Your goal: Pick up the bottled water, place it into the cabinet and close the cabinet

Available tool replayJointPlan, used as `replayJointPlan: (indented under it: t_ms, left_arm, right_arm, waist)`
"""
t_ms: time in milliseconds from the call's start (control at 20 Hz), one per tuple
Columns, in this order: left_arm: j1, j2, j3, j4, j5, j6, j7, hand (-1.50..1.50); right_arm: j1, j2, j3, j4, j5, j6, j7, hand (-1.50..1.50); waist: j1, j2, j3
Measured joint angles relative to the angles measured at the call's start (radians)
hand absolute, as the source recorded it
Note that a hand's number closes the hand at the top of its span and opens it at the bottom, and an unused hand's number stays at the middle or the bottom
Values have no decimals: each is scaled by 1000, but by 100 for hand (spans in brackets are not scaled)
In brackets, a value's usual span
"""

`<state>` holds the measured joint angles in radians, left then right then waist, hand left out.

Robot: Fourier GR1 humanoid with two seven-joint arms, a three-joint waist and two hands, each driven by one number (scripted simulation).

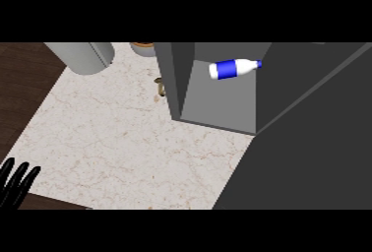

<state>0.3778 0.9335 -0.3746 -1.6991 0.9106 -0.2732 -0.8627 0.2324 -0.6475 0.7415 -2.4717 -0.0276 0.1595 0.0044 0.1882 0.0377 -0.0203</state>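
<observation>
Inside the dark grey cabinet (218, 106), up against its back corner, the bottled water (234, 68) lies on its side — white body with a blue label, its cap pointing to the view's right. It touches no hand. The cabinet stands on the pale marbled bench (131, 147) and takes up the upper middle and right of the view; its inner walls form an open compartment facing the camera. A broad dark grey panel — the cabinet door (312, 147), swung open — covers the right side of the view from the top down to the lower edge, and its slanted edge runs from the cabinet's lower corner toward the bottom of the bench.

The left hand (16, 182) shows at the lower left edge, black fingers straight and spread, pointing up, holding nothing, resting well apart from the cabinet. The right hand does not show.

At the upper left a grey cylindrical container (81, 55) stands at the bench's edge. Just beside the cabinet's left wall a small brown object (159, 86) is partly hidden; I cannot tell what it is. Another round brownish thing (143, 47) peeks out at the top edge. Dark wood floor (18, 83) lies to the left of the bench.
</observation>
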Motion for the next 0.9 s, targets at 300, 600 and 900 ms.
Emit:
replayJointPlan:
  t_ms: [300,600,900]
  left_arm:
    - [-4,14,19,1,11,-14,9,-150]
    - [-9,27,43,1,27,-25,17,-150]
    - [-8,32,59,10,43,-37,27,-150]
  right_arm:
    - [-20,68,-4,36,-72,5,45,150]
    - [-74,162,-6,105,-220,21,113,150]
    - [-180,230,-105,242,-366,45,174,150]
  waist:
    - [12,10,0]
    - [23,16,3]
    - [17,16,9]
